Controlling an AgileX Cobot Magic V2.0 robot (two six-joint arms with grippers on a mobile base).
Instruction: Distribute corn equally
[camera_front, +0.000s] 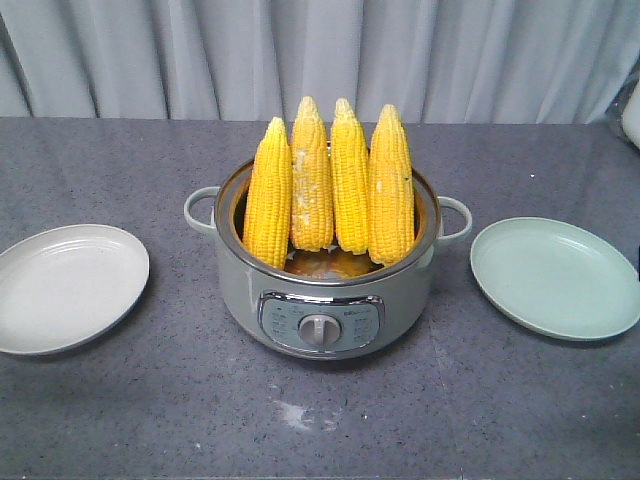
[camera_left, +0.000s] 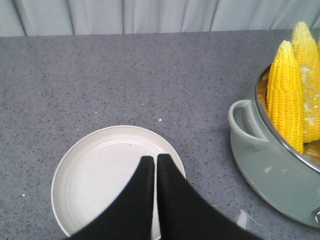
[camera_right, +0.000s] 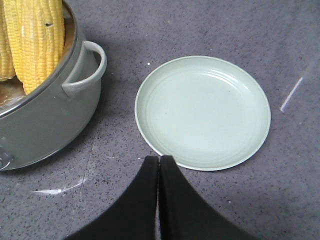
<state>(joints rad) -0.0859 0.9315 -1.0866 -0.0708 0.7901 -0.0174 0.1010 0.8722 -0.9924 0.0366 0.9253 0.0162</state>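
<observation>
Our left gripper (camera_left: 151, 159) hangs high, short of the white plate (camera_left: 100, 165), fingers pressed together on nothing. Our right gripper (camera_right: 159, 159), likewise closed and empty, is held above the table, short of the green plate (camera_right: 202, 110). Four corn cobs (camera_front: 330, 185) stand tips up, touching side by side, in the grey-green pot (camera_front: 320, 300) between the two plates on the grey table (camera_front: 120, 420). We judge two belong on each plate. Packed this tightly, one pulled cob may drag or tip its neighbour, and tapered glossy kernels could slip from a pinch.
</observation>
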